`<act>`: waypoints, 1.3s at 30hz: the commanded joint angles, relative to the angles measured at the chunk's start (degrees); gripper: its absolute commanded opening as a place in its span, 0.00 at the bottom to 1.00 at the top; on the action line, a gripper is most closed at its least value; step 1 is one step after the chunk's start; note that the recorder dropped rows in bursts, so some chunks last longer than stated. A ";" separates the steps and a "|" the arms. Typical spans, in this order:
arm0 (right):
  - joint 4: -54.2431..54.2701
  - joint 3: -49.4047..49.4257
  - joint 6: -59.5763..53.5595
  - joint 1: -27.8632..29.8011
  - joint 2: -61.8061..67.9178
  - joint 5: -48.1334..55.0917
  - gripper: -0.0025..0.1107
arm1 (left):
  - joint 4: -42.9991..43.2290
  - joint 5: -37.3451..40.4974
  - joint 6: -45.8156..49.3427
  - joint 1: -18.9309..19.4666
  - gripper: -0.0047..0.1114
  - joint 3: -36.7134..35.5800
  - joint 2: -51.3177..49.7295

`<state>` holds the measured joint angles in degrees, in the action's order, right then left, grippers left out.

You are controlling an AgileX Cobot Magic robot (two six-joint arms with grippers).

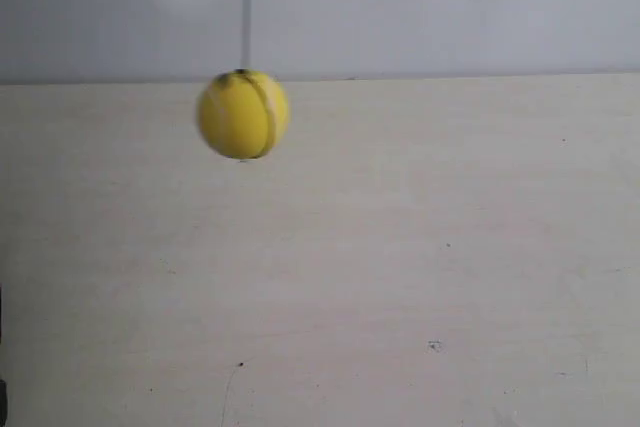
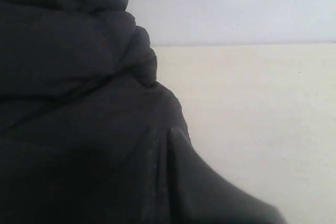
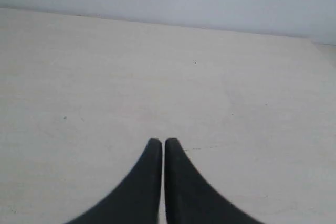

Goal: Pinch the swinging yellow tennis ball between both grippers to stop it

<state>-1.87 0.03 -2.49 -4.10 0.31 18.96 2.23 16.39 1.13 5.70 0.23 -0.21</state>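
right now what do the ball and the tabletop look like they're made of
Yellow tennis ball: likely felt, matte yellow with a pale curved seam, though blurred. Tabletop: pale wood or laminate, matte, faint grain streaks and small dark specks.

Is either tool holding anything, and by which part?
The ball hangs free, untouched. The right tool is shut, empty. Left tool cannot be told: a dark mass fills its view.

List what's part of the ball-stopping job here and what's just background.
Job: yellow tennis ball, hanging on its string; right gripper, shut and empty.
Background: table; wall; black bulk filling much of the left wrist view, unidentifiable.
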 commanded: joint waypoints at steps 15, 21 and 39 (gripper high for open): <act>-0.19 -0.03 -0.40 0.18 -0.31 -24.02 0.02 | -8.03 -25.32 -8.24 0.09 0.08 -0.23 0.21; -0.19 -0.03 7.49 0.18 -0.31 -40.96 0.02 | -10.13 -42.19 -34.49 0.09 0.08 -0.23 0.21; -4.84 -3.62 33.43 0.18 -0.31 -41.96 0.02 | -7.01 -53.02 -57.43 0.09 0.08 -0.23 0.21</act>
<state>-4.74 -1.03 29.16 -4.10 0.21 -26.38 -6.90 -35.07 -50.74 5.70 0.23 -0.13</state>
